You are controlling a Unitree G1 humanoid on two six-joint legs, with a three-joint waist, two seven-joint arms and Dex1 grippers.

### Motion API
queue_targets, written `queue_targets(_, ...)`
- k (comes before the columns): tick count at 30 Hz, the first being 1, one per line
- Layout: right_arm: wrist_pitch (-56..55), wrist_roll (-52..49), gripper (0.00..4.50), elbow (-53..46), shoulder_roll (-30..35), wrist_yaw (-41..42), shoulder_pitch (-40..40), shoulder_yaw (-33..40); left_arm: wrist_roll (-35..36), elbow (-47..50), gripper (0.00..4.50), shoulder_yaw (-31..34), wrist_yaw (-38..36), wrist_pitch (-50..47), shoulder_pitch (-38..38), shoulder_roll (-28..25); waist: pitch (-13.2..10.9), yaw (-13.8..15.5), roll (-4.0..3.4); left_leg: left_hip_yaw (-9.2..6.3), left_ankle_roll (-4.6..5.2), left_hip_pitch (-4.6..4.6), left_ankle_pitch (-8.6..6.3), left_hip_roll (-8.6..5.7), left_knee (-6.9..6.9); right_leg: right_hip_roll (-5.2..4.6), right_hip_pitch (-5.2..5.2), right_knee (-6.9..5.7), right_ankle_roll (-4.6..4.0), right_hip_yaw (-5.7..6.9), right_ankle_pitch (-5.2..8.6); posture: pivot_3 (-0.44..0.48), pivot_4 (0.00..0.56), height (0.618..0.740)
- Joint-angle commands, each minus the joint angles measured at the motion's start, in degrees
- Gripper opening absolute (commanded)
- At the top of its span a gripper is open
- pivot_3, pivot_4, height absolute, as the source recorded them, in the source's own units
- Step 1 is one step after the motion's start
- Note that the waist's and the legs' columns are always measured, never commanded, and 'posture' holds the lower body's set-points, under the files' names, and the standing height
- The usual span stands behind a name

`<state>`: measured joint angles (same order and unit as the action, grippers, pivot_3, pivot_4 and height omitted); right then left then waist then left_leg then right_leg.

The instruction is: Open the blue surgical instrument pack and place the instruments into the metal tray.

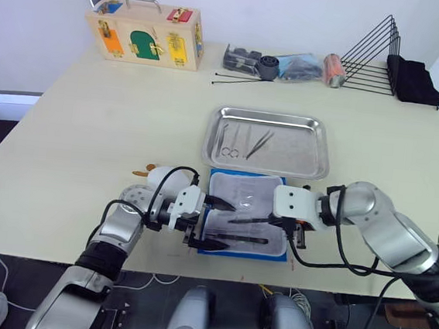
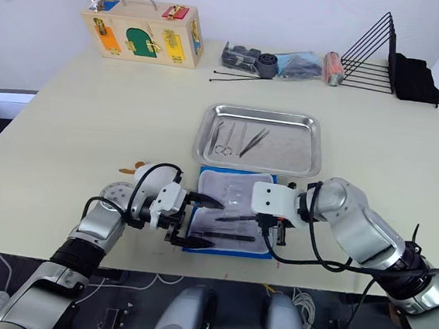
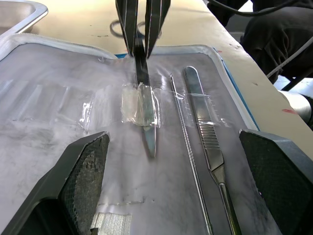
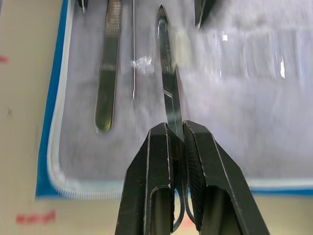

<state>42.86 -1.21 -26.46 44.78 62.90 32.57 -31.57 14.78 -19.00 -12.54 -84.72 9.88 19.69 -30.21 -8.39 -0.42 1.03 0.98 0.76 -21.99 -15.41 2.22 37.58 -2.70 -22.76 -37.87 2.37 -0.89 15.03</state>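
The blue surgical instrument pack lies open near the table's front edge, clear whitish side up with a blue border. My right gripper is shut on a pair of scissors by the handle end; the blade still passes under a clear strip on the pack. Beside them lie a thin probe and a scalpel handle. My left gripper is open, low over the pack's left part, its fingers wide on either side of these instruments. The metal tray sits just beyond the pack, with scissors and tweezers in it.
A white oval pad lies by my left arm. Along the back edge stand a wooden latch box, small bagged items, a black wire rack and black cloth. Long black rods lie beyond the tray.
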Motion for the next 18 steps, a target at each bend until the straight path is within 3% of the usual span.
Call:
queue_targets(1,-1.7,-1.2,0.1,-2.4,3.2,1.8,-0.3,3.8,-2.3,-1.9,4.5,-3.1,-0.5,-1.0,-1.8,0.6,0.0,0.0,0.0,0.01,0.0,0.0,0.0,0.0,0.0,0.0,0.0,0.0,0.0,0.0,0.0,0.0,0.15,0.74)
queue_targets(18,-8.0,-6.0,0.1,-0.3,13.5,6.1,-4.8,14.8,-2.3,-3.3,4.5,-2.8,-0.5,-0.4,-1.5,1.3,0.0,0.2,-0.08,0.03,0.0,0.02,0.0,-0.01,0.01,-0.02,0.01,0.0,0.0,-0.02,0.0,0.0,0.15,0.74)
